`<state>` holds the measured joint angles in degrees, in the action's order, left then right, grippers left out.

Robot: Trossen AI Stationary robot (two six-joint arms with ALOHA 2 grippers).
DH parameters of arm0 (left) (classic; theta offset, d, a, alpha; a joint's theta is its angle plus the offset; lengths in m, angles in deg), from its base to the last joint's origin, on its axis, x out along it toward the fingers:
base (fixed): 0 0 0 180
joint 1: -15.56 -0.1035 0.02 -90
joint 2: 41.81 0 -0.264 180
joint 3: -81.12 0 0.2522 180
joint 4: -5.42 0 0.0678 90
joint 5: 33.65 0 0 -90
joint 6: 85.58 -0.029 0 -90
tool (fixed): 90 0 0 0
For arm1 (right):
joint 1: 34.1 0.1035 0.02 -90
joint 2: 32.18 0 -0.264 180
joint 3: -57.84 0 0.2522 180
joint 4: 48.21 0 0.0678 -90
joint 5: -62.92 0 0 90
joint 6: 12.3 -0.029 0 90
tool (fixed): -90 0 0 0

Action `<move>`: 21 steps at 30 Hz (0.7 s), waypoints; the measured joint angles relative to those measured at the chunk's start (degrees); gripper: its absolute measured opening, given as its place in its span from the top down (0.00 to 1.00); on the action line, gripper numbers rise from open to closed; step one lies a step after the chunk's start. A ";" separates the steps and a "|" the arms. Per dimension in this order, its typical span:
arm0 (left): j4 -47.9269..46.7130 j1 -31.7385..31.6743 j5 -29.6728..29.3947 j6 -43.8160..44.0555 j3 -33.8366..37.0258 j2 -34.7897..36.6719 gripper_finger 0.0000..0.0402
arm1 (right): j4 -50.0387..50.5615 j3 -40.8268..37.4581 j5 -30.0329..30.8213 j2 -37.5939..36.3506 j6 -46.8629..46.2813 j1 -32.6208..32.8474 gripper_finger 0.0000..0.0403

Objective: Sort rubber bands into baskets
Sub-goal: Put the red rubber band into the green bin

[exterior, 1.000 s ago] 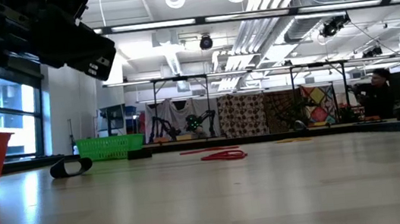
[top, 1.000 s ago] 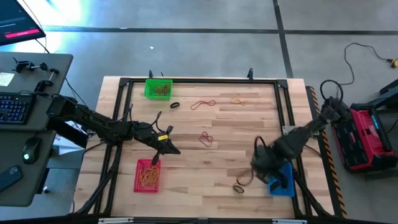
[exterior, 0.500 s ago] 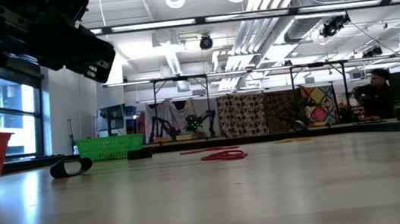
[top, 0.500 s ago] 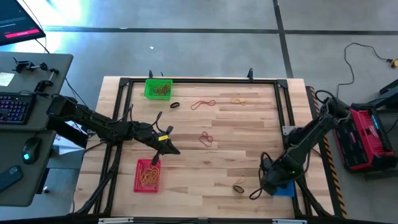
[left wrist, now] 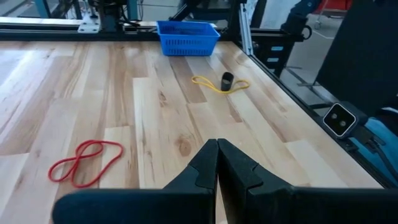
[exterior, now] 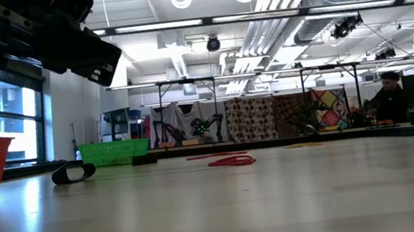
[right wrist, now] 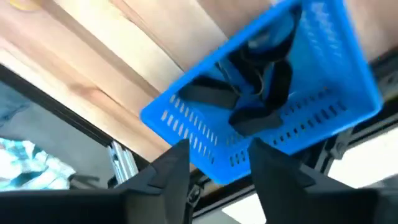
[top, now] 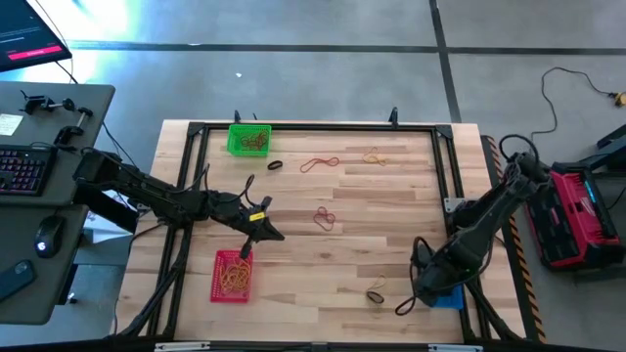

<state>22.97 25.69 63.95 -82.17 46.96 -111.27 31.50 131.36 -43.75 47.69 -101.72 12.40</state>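
Note:
My right gripper (right wrist: 217, 167) hangs open over the blue basket (right wrist: 261, 93) at the table's near right corner, fingers pointing down. Black rubber bands (right wrist: 264, 81) lie inside that basket. My left gripper (left wrist: 217, 163) is shut and empty above the table, just beyond the red basket (top: 232, 277), which holds orange bands. The green basket (top: 248, 139) stands at the far left. Loose bands lie flat on the wood: a red one (left wrist: 84, 163), a yellow one with a black one (left wrist: 224, 82), and another red one (top: 320, 163).
A black metal frame (top: 450, 176) runs along the table's edges. Another black band (exterior: 73, 173) lies near the green basket, and an orange one (top: 375, 156) lies at the far side. A desk with a keyboard (top: 20, 171) stands left of the table.
My right gripper has swung toward the table's near edge and now stands over the blue basket, covering most of it in the high view. My left arm has kept still.

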 joint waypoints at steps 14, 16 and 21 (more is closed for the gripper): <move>0.04 0.02 -1.23 2.41 0.00 -0.01 1.00 | -7.58 1.28 32.31 -0.02 28.85 -12.69 0.57; 0.03 0.02 -2.34 2.42 0.00 -0.01 1.00 | -14.98 -1.39 33.79 -0.02 34.57 -16.06 0.57; -0.02 0.04 -3.92 2.54 0.00 -0.01 1.00 | -40.66 -9.97 34.77 -0.02 47.17 -24.31 0.57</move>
<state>22.95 25.73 60.03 -79.62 46.96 -111.28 -9.16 121.38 -8.98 47.67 -54.55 -11.90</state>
